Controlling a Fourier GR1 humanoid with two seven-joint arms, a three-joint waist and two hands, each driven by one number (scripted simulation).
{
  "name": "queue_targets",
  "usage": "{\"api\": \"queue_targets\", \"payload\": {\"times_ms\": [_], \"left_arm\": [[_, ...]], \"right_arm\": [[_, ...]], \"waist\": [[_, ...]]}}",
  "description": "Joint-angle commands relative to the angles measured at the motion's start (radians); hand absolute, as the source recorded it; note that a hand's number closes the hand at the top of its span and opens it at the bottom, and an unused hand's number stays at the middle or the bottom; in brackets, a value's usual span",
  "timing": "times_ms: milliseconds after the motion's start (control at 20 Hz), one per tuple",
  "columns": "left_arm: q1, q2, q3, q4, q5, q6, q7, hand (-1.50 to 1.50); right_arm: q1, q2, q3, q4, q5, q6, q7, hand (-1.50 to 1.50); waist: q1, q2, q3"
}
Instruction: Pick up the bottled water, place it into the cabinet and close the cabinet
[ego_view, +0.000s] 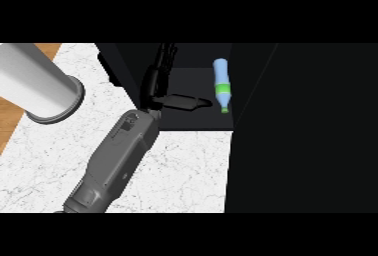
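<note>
No readable writing anywhere; the bottled water (221, 84) only carries a plain green band around its lower part, no brand legible. Bottle is pale blue, lying on its side on the dark cabinet (193, 122) floor, long axis running roughly top to bottom of the head view, green tip pointing toward the viewer.

One grey forearm (114, 160) comes in from the lower left edge and angles up-right across the white marble counter (188, 170) to the cabinet opening. Which arm it is cannot be told for sure from this view; position suggests left. Its black left hand (164, 87) sits inside the cabinet, fingers straight and extended upward into the dark interior, thumb sticking out sideways to the right, toward the bottle. Thumb tip is just beside the bottle's green band, touching or not, cannot tell. Hand holds nothing; fingers are not curled round anything.

Large black panel (303, 130) fills the right side of the view, probably the cabinet door. Grey cylinder (37, 82) stands on the counter at upper left, well apart from the hand. Strip of wood floor (9, 125) at far left.
</note>
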Motion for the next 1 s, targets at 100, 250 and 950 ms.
{"api": "queue_targets", "payload": {"times_ms": [100, 250, 950], "left_arm": [[0.233, 0.029, -0.038, -0.29, 0.026, 0.019, 0.07, -1.5], [0.343, 0.043, -0.08, -0.449, 0.048, 0.01, 0.127, -1.5], [0.856, 0.136, -0.306, -1.213, 0.028, 0.059, 0.36, -1.5]], "right_arm": [[0.044, -0.007, 0.026, -0.039, 0.004, -0.008, -0.009, -1.5], [0.015, 0.003, 0.034, -0.057, 0.004, -0.033, 0.051, -1.5], [0.016, -0.101, 0.053, -0.119, 0.066, 0.021, 0.05, -1.5]], "waist": [[0.025, -0.011, -0.002], [0.042, -0.013, -0.002], [0.011, -0.003, -0.002]]}}
